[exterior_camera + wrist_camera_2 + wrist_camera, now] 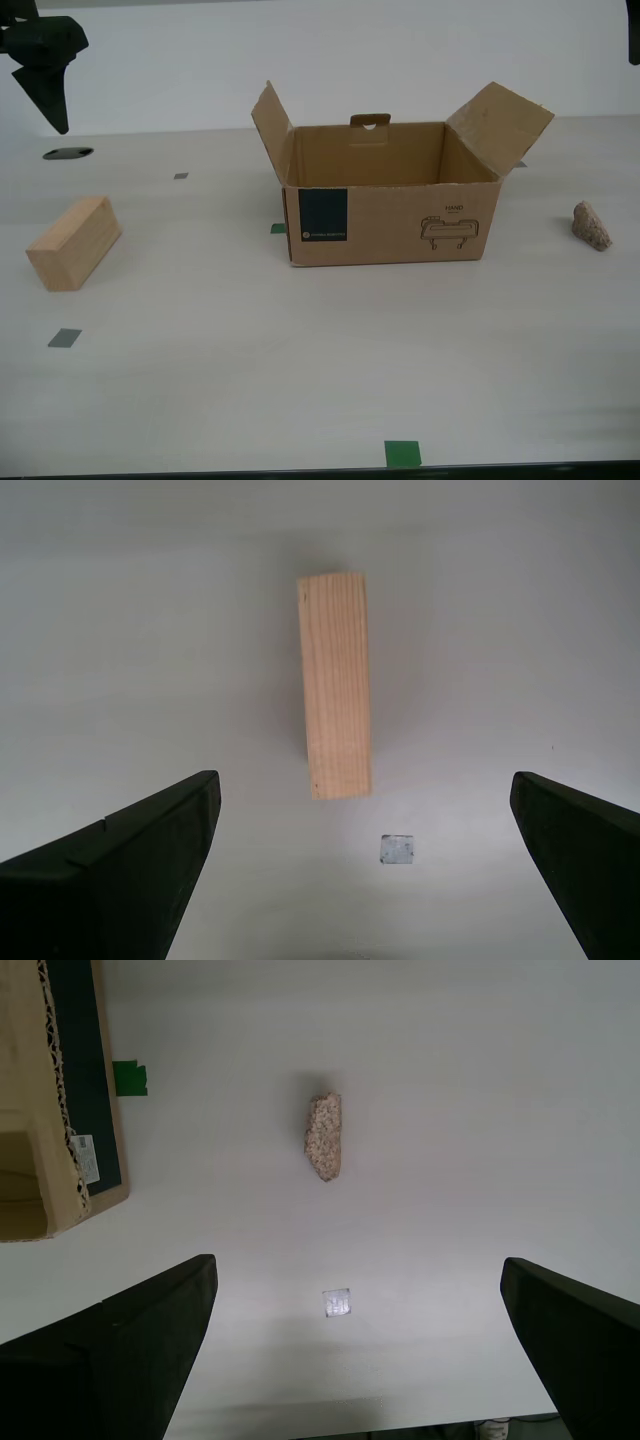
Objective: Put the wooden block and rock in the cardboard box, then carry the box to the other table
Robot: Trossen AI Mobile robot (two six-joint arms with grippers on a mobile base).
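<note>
The cardboard box (390,215) stands open in the middle of a pale table, flaps raised, with nothing visible inside; one corner of the cardboard box (60,1110) also shows in the first wrist view. The wooden block (74,243) lies to the exterior view's left of it. My second gripper (363,790) hangs open high above the wooden block (336,685); it is the black gripper (45,60) in the exterior view's upper left. The rock (591,225) lies to the exterior view's right of the box. My first gripper (357,1265) is open high above the rock (324,1137). The other table is out of view.
Small green tape marks (402,453) and grey tape marks (64,338) dot the table (300,350). A dark oval spot (67,153) sits behind the block. The table's front edge runs along the bottom of the exterior view.
</note>
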